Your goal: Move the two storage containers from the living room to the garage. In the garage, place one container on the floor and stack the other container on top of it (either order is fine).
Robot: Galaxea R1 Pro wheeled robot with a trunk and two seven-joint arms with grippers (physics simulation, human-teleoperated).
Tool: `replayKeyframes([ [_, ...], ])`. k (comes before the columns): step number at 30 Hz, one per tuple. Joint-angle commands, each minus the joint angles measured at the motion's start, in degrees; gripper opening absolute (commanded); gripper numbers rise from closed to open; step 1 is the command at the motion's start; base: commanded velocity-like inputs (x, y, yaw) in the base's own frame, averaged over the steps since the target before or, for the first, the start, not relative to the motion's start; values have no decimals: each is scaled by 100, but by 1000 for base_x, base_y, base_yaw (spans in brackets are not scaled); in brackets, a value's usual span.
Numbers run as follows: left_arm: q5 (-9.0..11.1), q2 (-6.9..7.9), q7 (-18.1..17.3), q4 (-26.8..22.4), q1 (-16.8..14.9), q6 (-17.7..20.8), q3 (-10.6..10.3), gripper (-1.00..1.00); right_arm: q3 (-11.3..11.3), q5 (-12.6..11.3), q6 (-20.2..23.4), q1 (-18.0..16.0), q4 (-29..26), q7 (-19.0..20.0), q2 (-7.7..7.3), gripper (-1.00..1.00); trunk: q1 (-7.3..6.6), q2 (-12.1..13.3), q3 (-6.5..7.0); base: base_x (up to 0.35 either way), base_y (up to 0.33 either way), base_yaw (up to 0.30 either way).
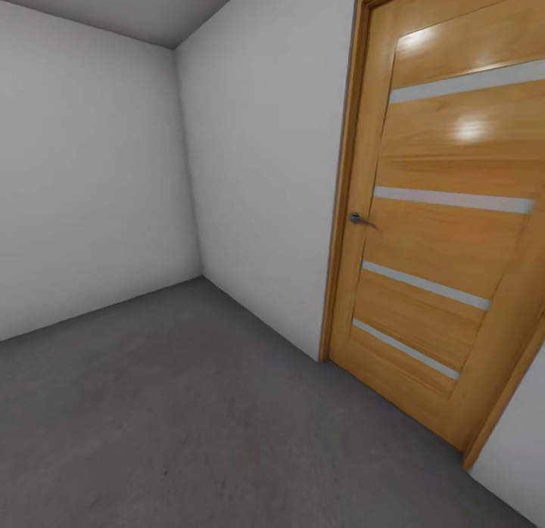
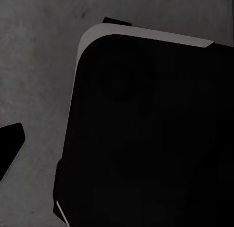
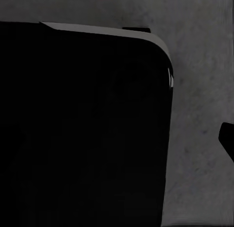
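The two storage containers are out of view. In the head view I face a corner of the garage, with its dark grey concrete floor [image 1: 189, 414] and plain white walls [image 1: 83, 172]. In the left wrist view one dark fingertip [image 2: 10, 143] juts in at the frame's edge above the concrete floor [image 2: 34, 66], beside my black base [image 2: 146, 139]. The right wrist view has a dark fingertip [image 3: 227, 138] at its edge, over the floor [image 3: 200, 66] and beside the base [image 3: 83, 129]. Nothing is seen held by either.
A shut wooden door [image 1: 446, 233] with pale horizontal strips and a metal handle [image 1: 359, 219] stands in the right wall. The white side wall [image 1: 265, 157] runs from the door back to the corner. Bare floor stretches ahead and to the left.
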Motion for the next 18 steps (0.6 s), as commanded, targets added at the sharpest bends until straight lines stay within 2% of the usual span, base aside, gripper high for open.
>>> replayKeyframes([
  [1, 28, 0, 3, 1, -1, -15, 0, 100, -8, 25, -22, -2, 4, -1, 0, 100, 0, -2, -4, 33, 0, -281],
  [7, 28, 0, -2, 1, -1, -15, 0, 100, -7, 25, -21, -2, 4, -1, 3, 100, 0, -2, -4, 145, 70, -284],
  [18, 28, 0, -3, 1, -1, -15, 0, 100, -6, 25, -30, -2, 4, -1, -3, 100, 0, -2, -4, 281, 169, -286],
])
